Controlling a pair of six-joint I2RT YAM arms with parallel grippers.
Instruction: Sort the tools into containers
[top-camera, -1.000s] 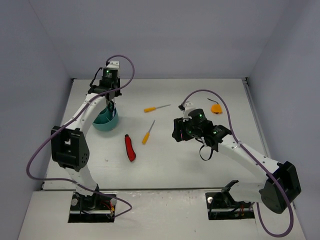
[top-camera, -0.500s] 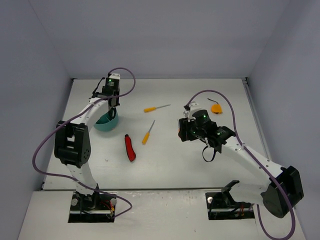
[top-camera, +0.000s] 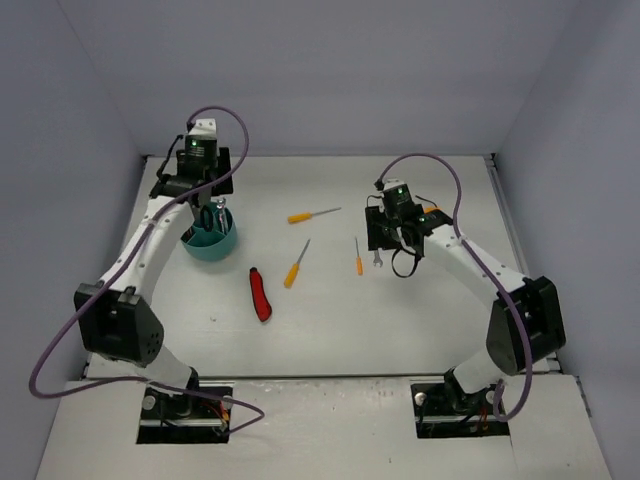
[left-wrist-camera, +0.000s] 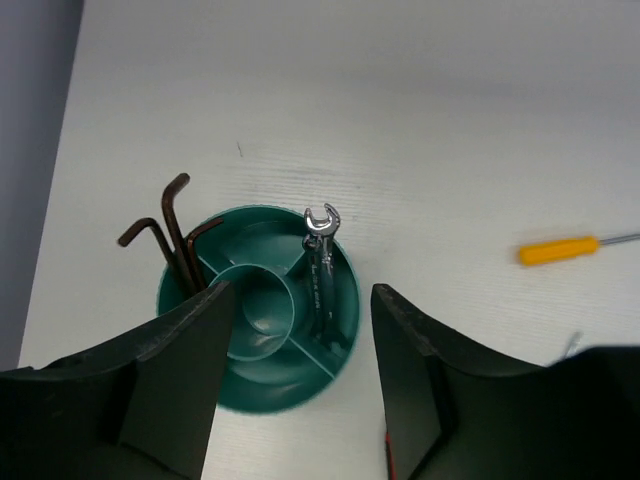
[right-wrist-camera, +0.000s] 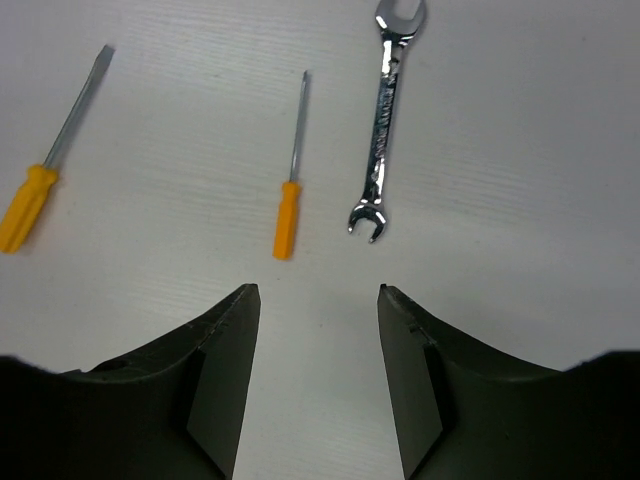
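The teal tub (top-camera: 212, 247) stands at the back left. In the left wrist view the tub (left-wrist-camera: 262, 375) holds dark hex keys (left-wrist-camera: 170, 230) in one compartment and a silver wrench (left-wrist-camera: 320, 268) upright in another. My left gripper (left-wrist-camera: 300, 290) hangs open and empty right above it, seen from the top as the left gripper (top-camera: 210, 185). My right gripper (right-wrist-camera: 318, 290) is open and empty, just short of a small orange screwdriver (right-wrist-camera: 289, 195) and a second wrench (right-wrist-camera: 383, 120); from above the right gripper (top-camera: 384, 240) is beside them.
A larger orange screwdriver (top-camera: 296, 265) and another one (top-camera: 313, 215) lie mid-table. The red-and-black folding knife (top-camera: 260, 295) lies nearer the front, right of the tub. Walls close the table on three sides.
My left gripper has opened and let the wrench go into the tub. The right arm has swung back toward the far side, uncovering the small screwdriver and the second wrench.
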